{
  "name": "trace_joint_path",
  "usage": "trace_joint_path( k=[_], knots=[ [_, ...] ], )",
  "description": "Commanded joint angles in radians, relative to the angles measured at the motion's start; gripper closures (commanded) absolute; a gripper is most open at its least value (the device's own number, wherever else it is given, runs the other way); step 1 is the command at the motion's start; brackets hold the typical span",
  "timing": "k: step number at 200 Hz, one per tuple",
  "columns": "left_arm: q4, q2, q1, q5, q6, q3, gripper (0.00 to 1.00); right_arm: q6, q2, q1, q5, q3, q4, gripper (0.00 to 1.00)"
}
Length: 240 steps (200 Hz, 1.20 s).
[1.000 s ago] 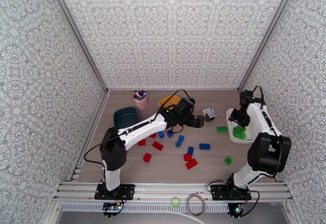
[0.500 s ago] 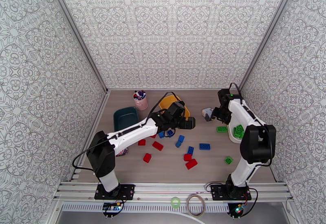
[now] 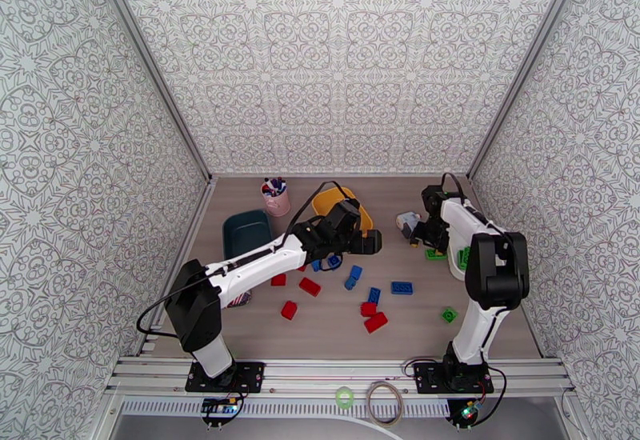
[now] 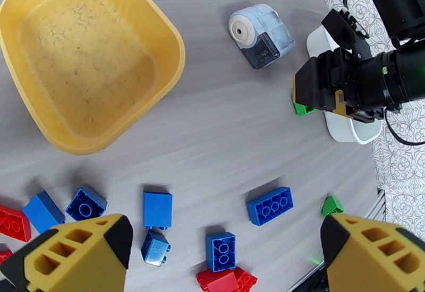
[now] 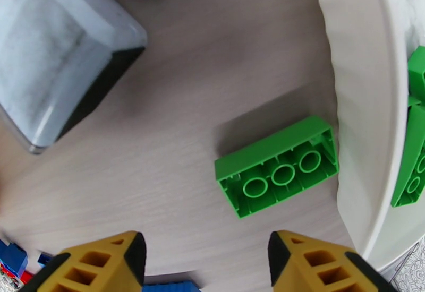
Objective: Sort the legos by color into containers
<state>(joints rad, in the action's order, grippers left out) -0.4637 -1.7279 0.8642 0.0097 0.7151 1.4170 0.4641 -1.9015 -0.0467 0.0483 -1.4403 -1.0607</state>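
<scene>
Right wrist view shows us our right claw (image 5: 206, 245) parted and empty, with one upturned green brick (image 5: 276, 165) centre-right, just beside the white tray (image 5: 361, 75), while left wrist view adds our wide-open left claw (image 4: 223, 229) and six blue bricks (image 4: 269, 205) along the lower frame.

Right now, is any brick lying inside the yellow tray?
No, the yellow tray holds no brick; the nearest blue brick lies on the table outside it.

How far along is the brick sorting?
Done: some green bricks lie in the white tray. In hand: nothing held; the open right gripper hovers over an oblong green brick beside that tray, the open left gripper over blue bricks. Left: blue and red bricks on the table; the yellow tray is empty.
</scene>
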Motion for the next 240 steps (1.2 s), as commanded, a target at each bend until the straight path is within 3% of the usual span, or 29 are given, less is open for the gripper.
trace_joint_path(
  k=[1, 81, 183, 240],
  knots=[
    [0.019, 0.033, -0.016, 0.007, 0.012, -0.021, 0.01, 0.009, -0.032, -0.004, 0.013, 0.016, 0.018, 0.34],
    [0.031, 0.045, -0.029, 0.02, 0.017, -0.05, 0.01, 0.028, -0.061, -0.013, 0.0, 0.024, 0.029, 0.33],
    [0.051, 0.048, -0.024, 0.024, 0.027, -0.06, 0.01, 0.087, -0.013, -0.173, -0.083, 0.053, 0.06, 0.35],
    [0.056, 0.069, -0.016, 0.01, 0.032, -0.073, 0.01, -0.037, 0.023, -0.149, 0.054, -0.074, -0.064, 0.27]
  ],
)
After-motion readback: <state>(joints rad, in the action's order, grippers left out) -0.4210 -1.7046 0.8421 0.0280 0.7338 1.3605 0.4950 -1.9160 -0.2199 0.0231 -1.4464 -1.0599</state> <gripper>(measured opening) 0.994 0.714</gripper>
